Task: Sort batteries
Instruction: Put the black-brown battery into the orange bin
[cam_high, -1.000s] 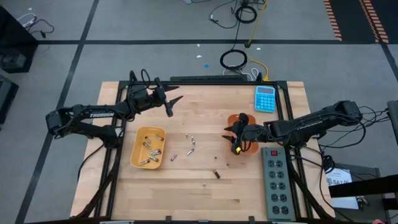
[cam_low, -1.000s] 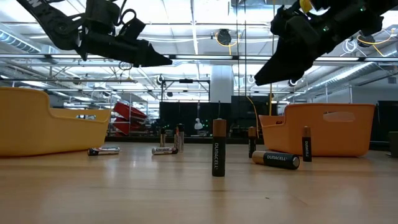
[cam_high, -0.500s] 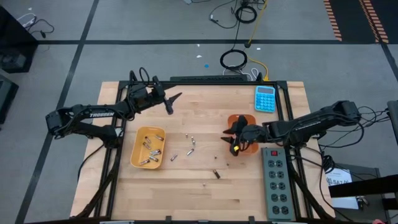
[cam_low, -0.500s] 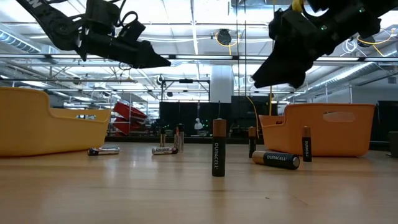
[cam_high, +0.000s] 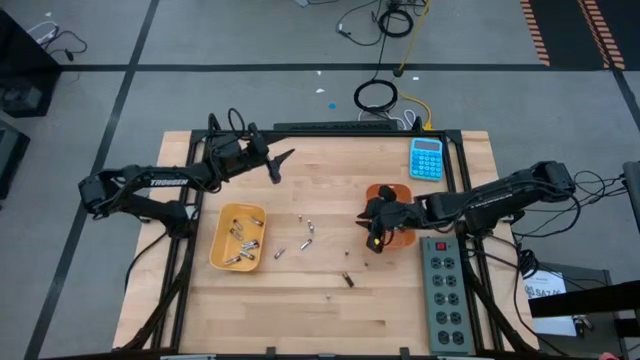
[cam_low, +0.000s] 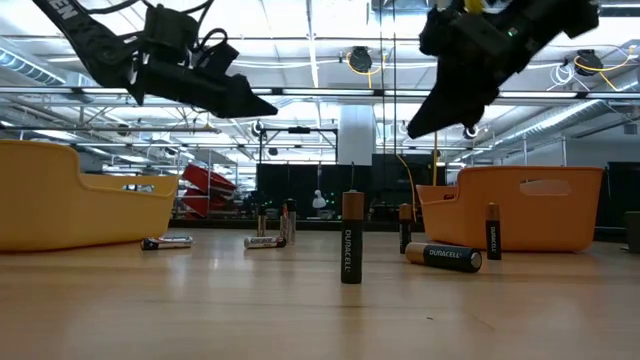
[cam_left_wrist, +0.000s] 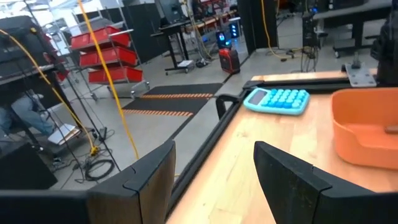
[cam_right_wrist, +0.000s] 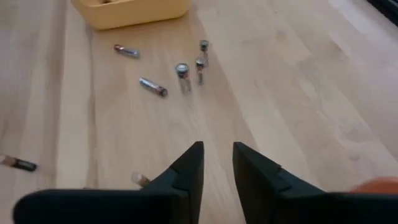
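Observation:
Several small batteries lie or stand loose on the wooden table, among them one at mid-table and one nearer the front; the low view shows one upright. More batteries lie in the yellow tray. An orange tray stands at the right. My right gripper hovers at that tray's left side, slanting down over loose batteries, its fingers a narrow gap apart with nothing between. My left gripper hangs level and open, high above the table's far left part.
A blue calculator lies at the far right and a grey power strip along the right edge. A black frame borders the table. Bare wood lies toward the near edge.
My right gripper has drawn a little toward the table's left, away from the orange tray, and has tipped further downward. The batteries and trays lie as before.

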